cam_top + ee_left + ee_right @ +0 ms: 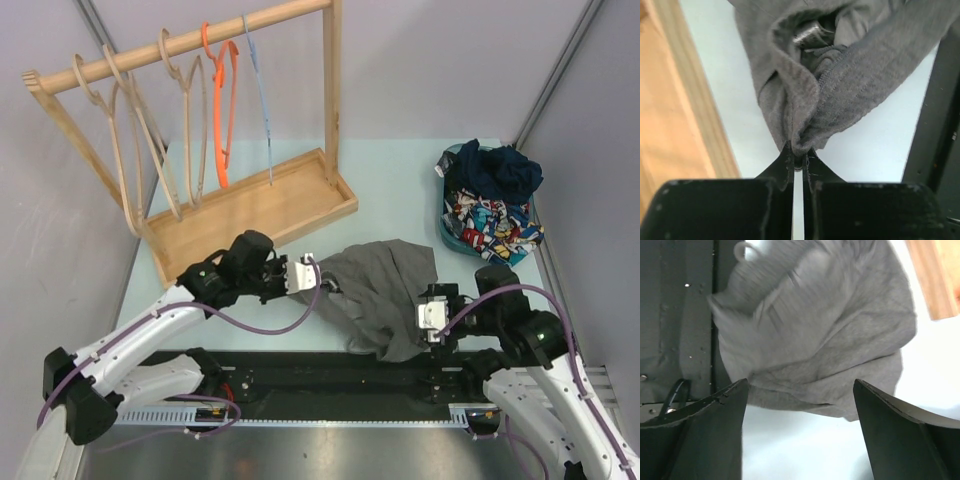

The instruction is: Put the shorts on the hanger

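Note:
The dark grey shorts (pixel 385 295) lie crumpled on the table between my two arms, their near edge over the black strip. At their left edge my left gripper (pixel 318 275) is shut on a fold of the fabric; the left wrist view shows the shorts (pixel 840 85) bunched up from the pinched jaws (pixel 799 154). My right gripper (pixel 430 305) sits at the right side of the shorts (pixel 830 335), open (pixel 800 390), with bare table between the fingers and the cloth's hem just beyond the tips. The thin light-blue hanger (pixel 262 100) hangs on the rack's rail, far from both grippers.
A wooden rack (pixel 250 215) with a tray base stands at the back left, carrying wooden hangers (pixel 130 140) and an orange hanger (pixel 222 110). A basket (pixel 490 205) at the right holds a navy garment and a cartoon-print cloth. A black strip (pixel 300 375) runs along the near edge.

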Motion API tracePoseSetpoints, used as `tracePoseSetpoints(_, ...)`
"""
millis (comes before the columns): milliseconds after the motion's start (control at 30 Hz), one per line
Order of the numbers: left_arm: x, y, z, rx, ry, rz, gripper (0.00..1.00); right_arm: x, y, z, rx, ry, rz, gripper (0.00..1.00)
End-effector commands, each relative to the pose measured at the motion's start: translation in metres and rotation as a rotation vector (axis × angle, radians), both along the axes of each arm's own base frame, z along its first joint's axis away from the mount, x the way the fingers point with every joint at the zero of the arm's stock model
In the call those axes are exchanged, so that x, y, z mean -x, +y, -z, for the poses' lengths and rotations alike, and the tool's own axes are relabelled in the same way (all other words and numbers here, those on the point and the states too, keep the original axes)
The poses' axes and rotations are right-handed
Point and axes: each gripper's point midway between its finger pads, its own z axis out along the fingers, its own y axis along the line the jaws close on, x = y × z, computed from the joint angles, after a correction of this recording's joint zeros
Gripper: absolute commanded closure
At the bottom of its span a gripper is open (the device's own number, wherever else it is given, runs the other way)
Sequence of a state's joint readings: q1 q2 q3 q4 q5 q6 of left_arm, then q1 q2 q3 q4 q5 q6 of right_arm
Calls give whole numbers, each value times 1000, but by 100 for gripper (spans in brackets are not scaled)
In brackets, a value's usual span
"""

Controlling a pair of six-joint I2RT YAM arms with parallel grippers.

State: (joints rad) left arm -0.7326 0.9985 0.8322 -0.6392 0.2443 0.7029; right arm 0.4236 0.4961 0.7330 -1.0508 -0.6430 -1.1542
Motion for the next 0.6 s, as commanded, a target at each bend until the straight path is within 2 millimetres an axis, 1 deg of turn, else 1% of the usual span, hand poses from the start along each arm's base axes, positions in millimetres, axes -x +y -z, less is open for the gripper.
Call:
tracePoseSetpoints(0,7,13,23,-49,91,-86,100,-6,10,1,-24,64,-3,10)
tracePoseSetpoints(33,9,12,26,-56,119,-90,100,-10,14,-2,-40,69,1,11)
tracePoseSetpoints(100,10,11,32,-67,153,-105,100,-9,23,3,-51,149,-14,14)
tracePoseSetpoints(133,10,11,33,-65,156,-104,100,-4,29,5,-48,176,-40,15)
tracePoseSetpoints(167,10,9,33,-57,154,-104,100,0,33,12,-29,228,-56,16)
tracePoseSetpoints(233,10,10,35,-61,154,-101,100,9,38,19,-5,282,-88,17)
tracePoseSetpoints(267,9,10,36,-66,152,-101,100,18,45,22,12,294,-136,17)
tracePoseSetpoints(300,10,10,36,-68,156,-100,100,19,50,26,26,312,-148,18)
tracePoseSetpoints(333,11,10,39,-71,171,-93,100,18,59,26,16,313,-152,18)
tracePoseSetpoints(367,13,10,40,-75,178,-85,100,24,66,30,42,303,-185,18)
tracePoseSetpoints(400,13,9,41,-75,181,-83,100,27,72,38,69,318,-205,19)
tracePoseSetpoints(433,14,9,42,-74,188,-81,100,26,80,41,73,309,-216,19)
tracePoseSetpoints(467,16,7,42,-70,200,-68,100,32,86,49,117,297,-244,19)
tracePoseSetpoints(500,17,7,41,-68,201,-62,100,32,90,55,137,297,-253,20)
tracePoseSetpoints(533,18,6,41,-67,204,-58,100,29,96,67,167,307,-256,20)
tracePoseSetpoints(567,19,7,42,-69,207,-54,100,27,97,75,191,299,-253,20)
